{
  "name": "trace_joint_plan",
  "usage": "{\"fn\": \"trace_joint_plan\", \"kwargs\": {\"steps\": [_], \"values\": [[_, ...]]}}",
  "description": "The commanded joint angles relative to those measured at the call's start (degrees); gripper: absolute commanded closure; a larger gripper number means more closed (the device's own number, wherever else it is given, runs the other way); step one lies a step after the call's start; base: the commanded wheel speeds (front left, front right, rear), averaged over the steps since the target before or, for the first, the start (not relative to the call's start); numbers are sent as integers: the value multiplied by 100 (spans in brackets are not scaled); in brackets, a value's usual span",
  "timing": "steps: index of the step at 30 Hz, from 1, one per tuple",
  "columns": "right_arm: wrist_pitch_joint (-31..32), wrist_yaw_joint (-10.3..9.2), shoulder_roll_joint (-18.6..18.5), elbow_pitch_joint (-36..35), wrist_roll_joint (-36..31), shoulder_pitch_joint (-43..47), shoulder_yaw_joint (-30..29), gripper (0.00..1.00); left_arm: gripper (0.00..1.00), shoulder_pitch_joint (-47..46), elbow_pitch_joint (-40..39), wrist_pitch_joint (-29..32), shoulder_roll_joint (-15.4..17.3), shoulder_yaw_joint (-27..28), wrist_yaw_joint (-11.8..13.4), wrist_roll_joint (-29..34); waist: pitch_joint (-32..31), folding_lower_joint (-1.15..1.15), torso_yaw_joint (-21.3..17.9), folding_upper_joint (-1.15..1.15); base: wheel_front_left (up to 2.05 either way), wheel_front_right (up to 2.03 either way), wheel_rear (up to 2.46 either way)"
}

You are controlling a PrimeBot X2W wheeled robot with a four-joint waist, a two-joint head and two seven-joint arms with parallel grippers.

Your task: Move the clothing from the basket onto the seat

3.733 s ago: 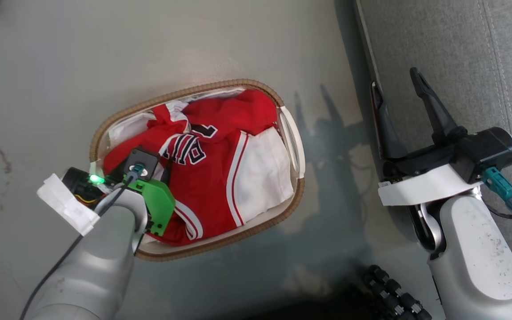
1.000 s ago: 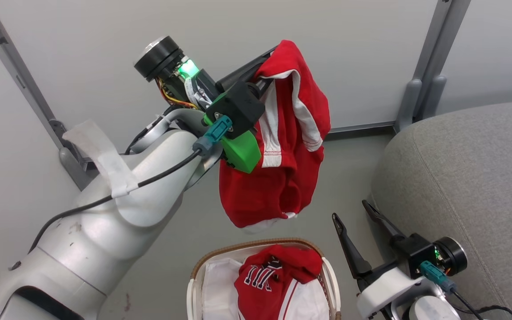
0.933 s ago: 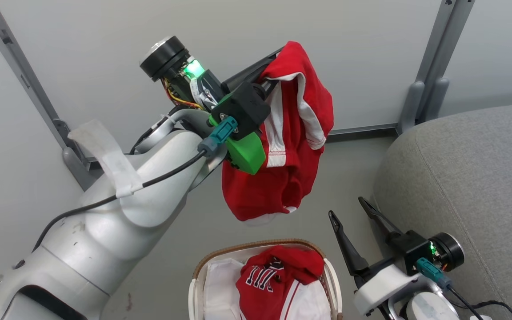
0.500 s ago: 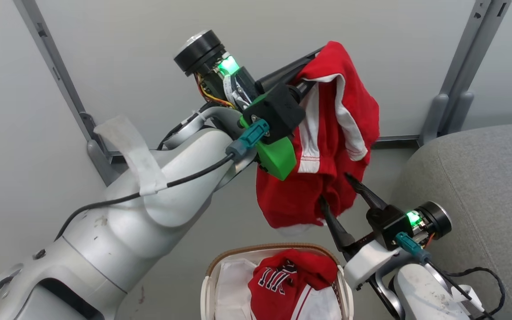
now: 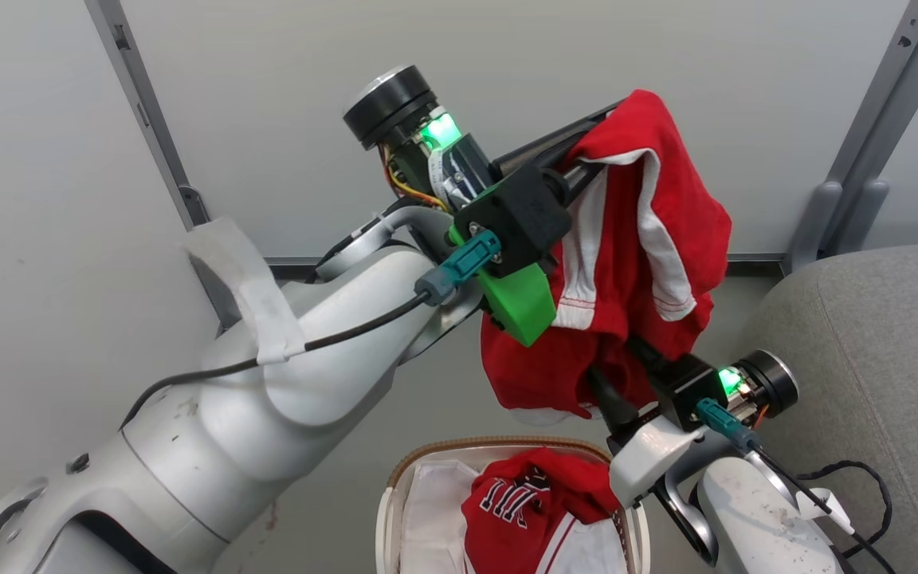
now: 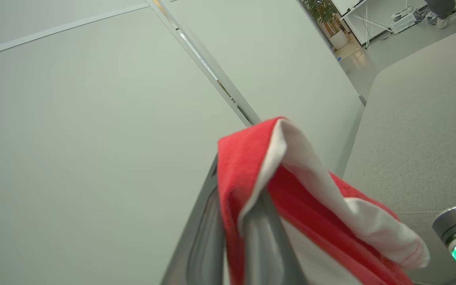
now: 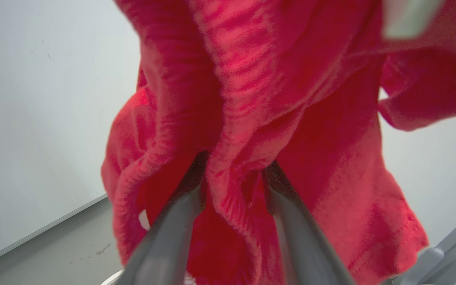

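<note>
Clenched with the left gripper (image 5: 582, 147) on the top fold of a red garment (image 5: 634, 263), cloth draped over the fingertips and hanging well below them. Probably hoisted that high to pull the hem clear of the basket (image 5: 499, 441) underneath. Reached up from below with the right gripper (image 7: 234, 178), fingers either side of a low fold, cloth touching both. Cannot tell whether pinched or loose. Likely meant to take the garment at a second spot, for spreading and laying on the seat (image 5: 889, 359), just beyond the right fingers' outer side. Not on the seat yet.

Counted: two grippers. Two red pieces, one aloft, one jersey (image 5: 531, 502) lying in the basket below both sets of fingers. One white liner (image 5: 435, 510) beside the jersey. One basket, one seat.
</note>
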Motion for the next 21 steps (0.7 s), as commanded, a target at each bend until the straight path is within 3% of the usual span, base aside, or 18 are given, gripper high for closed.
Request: {"fn": "trace_joint_plan", "kwargs": {"steps": [1, 7, 9, 10, 11, 16, 21], "values": [[-28, -2, -23, -10, 22, -44, -3, 100, 100, 174, 24, 0, 72, 29, 44, -83, 14, 0, 0, 0, 0, 0, 0], [-28, -2, -24, -198, 53, 67, -139, 100, 100, 585, 247, -51, 258, 161, 212, -295, 72, 0, -68, 0, 0, 0, 0], [-29, -2, -22, -276, 58, 120, -189, 100, 53, 796, 353, -92, 288, 249, 283, -423, 91, 0, -102, 0, 0, 0, 0], [-29, -2, -23, -313, 65, 147, -224, 100, 9, 936, 416, -102, 293, 296, 312, -497, 102, 0, -120, 0, 0, 0, 0], [-28, -2, -24, -345, 58, 161, -255, 100, 0, 1049, 462, -111, 293, 326, 324, -547, 110, 0, -134, 0, 0, 0, 0], [-29, -2, -23, -531, 38, 207, -464, 100, 0, 1787, 691, -153, 259, 621, 449, -870, 167, 0, -229, 0, 0, 0, 0], [-29, -2, -22, -723, -31, 175, -736, 100, 0, 2564, 587, -147, 268, 1007, 516, -792, 255, 0, -300, 0, 0, 0, 0]]}}
